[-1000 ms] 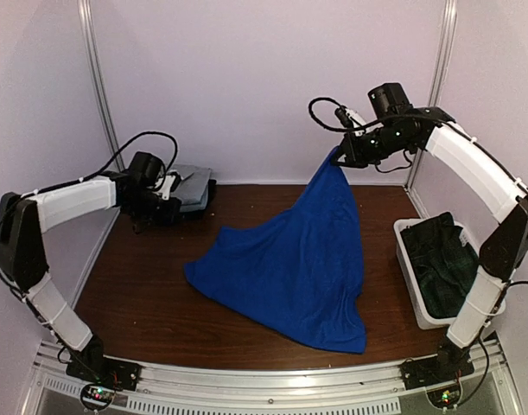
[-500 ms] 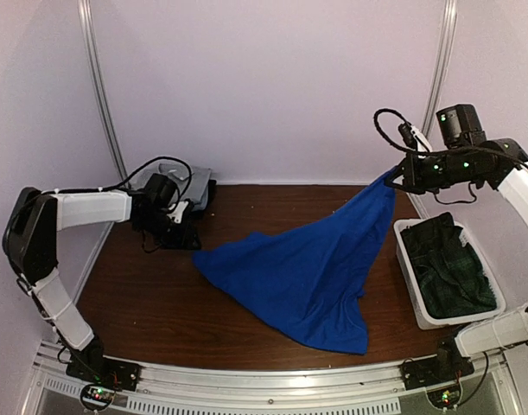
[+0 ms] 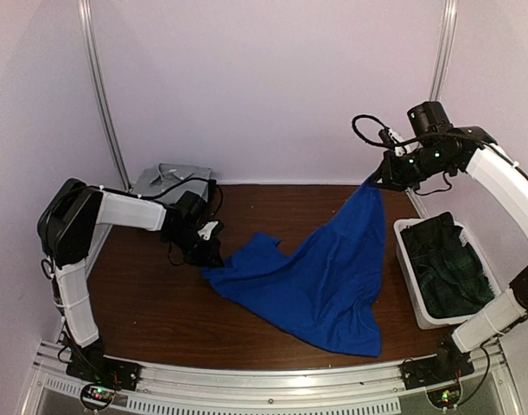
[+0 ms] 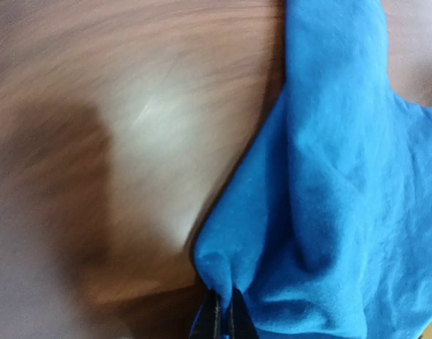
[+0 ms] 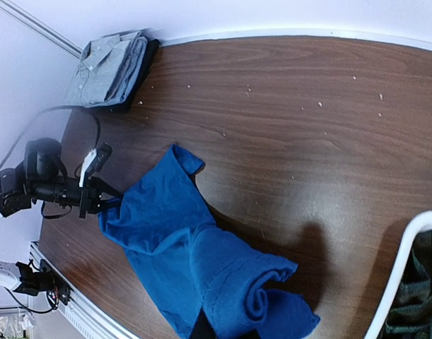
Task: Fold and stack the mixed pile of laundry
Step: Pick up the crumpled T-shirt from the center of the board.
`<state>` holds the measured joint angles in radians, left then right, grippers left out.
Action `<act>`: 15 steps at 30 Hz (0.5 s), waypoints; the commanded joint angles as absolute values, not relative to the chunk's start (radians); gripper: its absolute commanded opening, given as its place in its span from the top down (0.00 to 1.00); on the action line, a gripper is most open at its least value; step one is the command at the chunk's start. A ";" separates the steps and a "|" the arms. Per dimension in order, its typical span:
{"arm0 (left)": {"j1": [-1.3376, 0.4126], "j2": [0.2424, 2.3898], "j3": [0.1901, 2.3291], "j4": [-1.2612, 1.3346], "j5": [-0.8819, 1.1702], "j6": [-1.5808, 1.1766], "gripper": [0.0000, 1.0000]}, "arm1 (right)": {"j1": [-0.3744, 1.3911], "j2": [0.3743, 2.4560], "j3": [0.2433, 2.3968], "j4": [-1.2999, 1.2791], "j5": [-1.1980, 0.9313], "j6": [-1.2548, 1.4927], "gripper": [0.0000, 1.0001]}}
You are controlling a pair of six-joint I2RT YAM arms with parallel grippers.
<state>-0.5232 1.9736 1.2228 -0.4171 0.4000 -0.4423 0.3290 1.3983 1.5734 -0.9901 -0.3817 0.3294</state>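
Note:
A royal-blue garment (image 3: 320,268) drapes from high at the back right down onto the brown table. My right gripper (image 3: 374,179) is shut on its top corner and holds it up in the air. My left gripper (image 3: 215,253) sits low on the table, shut on the cloth's left corner (image 4: 219,272). In the left wrist view the two dark fingertips (image 4: 213,318) pinch a fold of blue fabric. Seen from the right wrist, the blue garment (image 5: 180,240) hangs rolled below the camera. A folded light grey shirt (image 3: 168,182) lies at the back left. A dark green-black piece (image 3: 445,264) fills the bin.
A white rectangular plastic bin (image 3: 415,290) stands at the table's right edge under my right arm. Metal frame posts rise at the back left and back right against the white walls. Bare brown table (image 3: 143,303) lies in front of my left gripper.
My left gripper left the grey stack, moved right to the blue garment's left corner, opened and shut on it. My right gripper swung right and stays high, holding the top corner.

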 commanded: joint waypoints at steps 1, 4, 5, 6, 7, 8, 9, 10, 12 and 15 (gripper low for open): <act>-0.421 1.785 1.142 -0.389 0.382 -0.476 1.00 | 0.326 1.545 1.710 -0.860 -0.473 0.347 1.00; -0.297 1.578 1.087 -0.377 0.339 -0.501 1.00 | 0.330 1.691 1.917 -0.857 -0.567 0.358 1.00; -0.268 1.523 1.082 -0.388 0.318 -0.492 1.00 | 0.333 1.729 2.000 -0.871 -0.604 0.351 1.00; -0.254 1.470 1.090 -0.412 0.285 -0.467 1.00 | 0.337 1.754 2.064 -0.889 -0.632 0.341 1.00; -0.252 1.423 1.110 -0.463 0.257 -0.421 1.00 | 0.340 1.760 2.111 -0.903 -0.648 0.330 1.00; -0.253 1.382 1.115 -0.487 0.258 -0.379 1.00 | 0.340 1.743 2.096 -0.911 -0.653 0.326 1.00; -0.256 1.340 1.106 -0.498 0.282 -0.357 1.00 | 0.337 1.709 2.048 -0.913 -0.649 0.325 1.00; -0.267 1.301 1.085 -0.501 0.303 -0.342 1.00 | 0.334 1.662 1.963 -0.910 -0.641 0.326 1.00; -0.357 1.220 1.022 -0.507 0.307 -0.313 1.00 | 0.327 1.555 1.748 -0.902 -0.617 0.328 1.00; -0.494 1.173 0.891 -0.557 0.273 -0.322 1.00 | 0.317 1.405 1.424 -0.907 -0.539 0.321 1.00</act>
